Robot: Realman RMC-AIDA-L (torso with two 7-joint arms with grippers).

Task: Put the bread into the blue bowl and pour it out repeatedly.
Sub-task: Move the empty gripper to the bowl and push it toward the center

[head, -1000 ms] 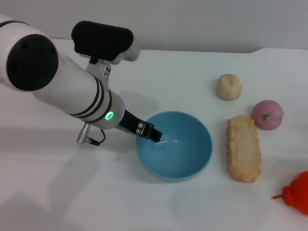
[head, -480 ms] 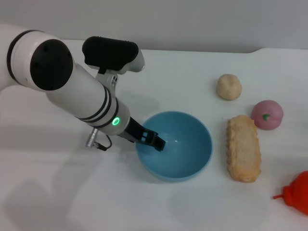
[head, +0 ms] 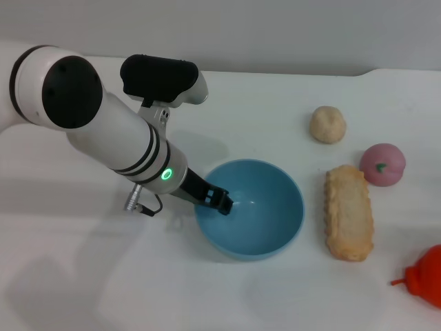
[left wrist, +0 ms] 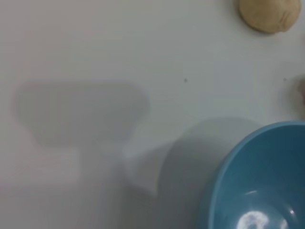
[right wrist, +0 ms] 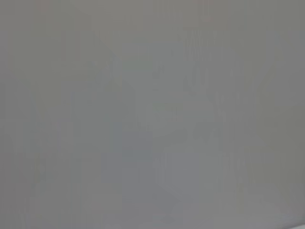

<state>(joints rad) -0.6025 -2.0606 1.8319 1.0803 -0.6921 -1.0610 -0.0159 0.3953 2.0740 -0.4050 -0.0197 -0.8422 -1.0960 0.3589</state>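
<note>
Since a second ago the left arm has swung inward, its pincer now at the blue bowl's near-left rim, still open but closing. Beyond, the bread lies on the bench right of the bowl, long axis front-to-back. Right pincer is unseen.

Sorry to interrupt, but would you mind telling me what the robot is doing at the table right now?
The left gripper is at the near-left rim of the blue bowl, its tip over the rim. The bowl sits upright and empty on the white table. The bread lies on the table beside the bowl, on its right, untouched. The right gripper is not in view.
</note>
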